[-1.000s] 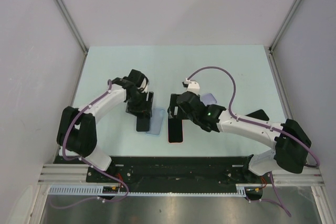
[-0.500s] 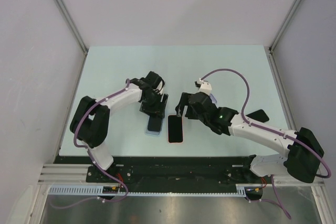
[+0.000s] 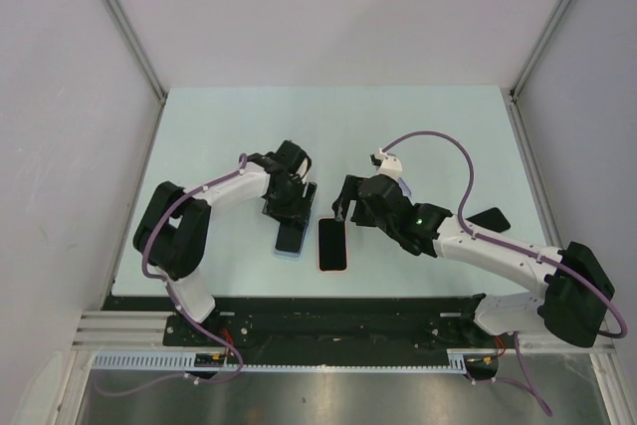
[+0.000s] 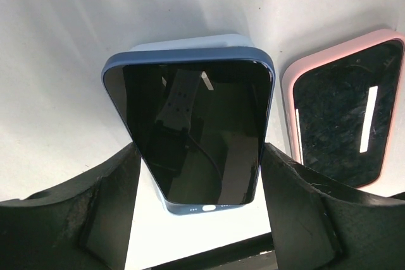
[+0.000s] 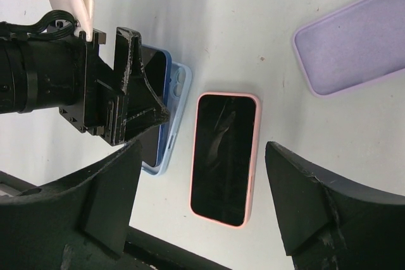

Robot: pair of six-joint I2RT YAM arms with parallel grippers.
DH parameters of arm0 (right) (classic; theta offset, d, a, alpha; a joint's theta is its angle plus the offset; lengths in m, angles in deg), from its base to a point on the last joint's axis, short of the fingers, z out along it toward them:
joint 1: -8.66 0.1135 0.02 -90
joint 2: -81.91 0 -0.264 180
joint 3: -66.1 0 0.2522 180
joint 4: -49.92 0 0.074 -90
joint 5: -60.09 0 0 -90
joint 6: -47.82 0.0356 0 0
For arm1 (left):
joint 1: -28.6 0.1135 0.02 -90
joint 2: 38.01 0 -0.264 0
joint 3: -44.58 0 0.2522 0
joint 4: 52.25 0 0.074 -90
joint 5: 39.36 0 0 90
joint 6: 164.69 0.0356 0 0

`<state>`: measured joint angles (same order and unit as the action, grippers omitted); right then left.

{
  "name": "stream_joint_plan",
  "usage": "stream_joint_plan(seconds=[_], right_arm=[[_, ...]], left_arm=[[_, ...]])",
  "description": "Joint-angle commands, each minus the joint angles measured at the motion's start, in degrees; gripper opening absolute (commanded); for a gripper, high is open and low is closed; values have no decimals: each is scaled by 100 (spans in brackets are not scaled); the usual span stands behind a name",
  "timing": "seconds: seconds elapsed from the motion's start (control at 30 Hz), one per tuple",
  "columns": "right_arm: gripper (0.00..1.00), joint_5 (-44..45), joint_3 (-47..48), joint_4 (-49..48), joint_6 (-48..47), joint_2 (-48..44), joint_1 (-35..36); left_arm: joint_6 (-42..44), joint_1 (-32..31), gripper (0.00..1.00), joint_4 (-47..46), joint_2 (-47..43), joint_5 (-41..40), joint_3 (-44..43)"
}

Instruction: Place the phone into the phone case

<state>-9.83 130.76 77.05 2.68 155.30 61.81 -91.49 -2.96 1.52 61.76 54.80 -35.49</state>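
A dark blue phone (image 4: 193, 131) lies face up on a light blue case (image 4: 190, 41), slightly skewed on it. My left gripper (image 4: 199, 148) has its fingers against the phone's two long sides near its middle. In the top view the left gripper (image 3: 294, 206) is over the phone (image 3: 290, 238). My right gripper (image 5: 202, 150) is open and empty, hovering above a phone in a pink case (image 5: 224, 156). The right wrist view also shows the blue case (image 5: 177, 90) beside the left gripper's fingers.
The pink-cased phone (image 3: 332, 244) lies just right of the blue case. A lilac case (image 5: 357, 39) lies empty further right. A black phone (image 3: 488, 218) lies at the right. The black base rail (image 3: 328, 311) runs along the near edge.
My left gripper has carried the dark phone to the right, onto the light blue case. My right gripper has moved slightly to the right, still near the pink-cased phone.
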Motion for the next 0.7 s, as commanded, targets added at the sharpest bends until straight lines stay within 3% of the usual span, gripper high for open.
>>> stream_joint_plan(seconds=[0.0, 0.23, 0.37, 0.53, 0.67], right_arm=[[82, 84, -1, -141, 75, -149, -6], [82, 14, -62, -220, 119, -167, -6], [82, -30, -62, -238, 119, -175, -41], [82, -144, -62, -308, 137, -140, -59], [81, -328, -53, -422, 128, -18, -67]], left_arm=[[168, -61, 47, -55, 43, -118, 38], [89, -176, 68, 121, -220, -232, 100], [-69, -167, 86, 218, -598, -179, 74], [-280, -159, 91, 332, -915, -73, -93], [-631, 104, 87, 385, -1091, 40, -50]])
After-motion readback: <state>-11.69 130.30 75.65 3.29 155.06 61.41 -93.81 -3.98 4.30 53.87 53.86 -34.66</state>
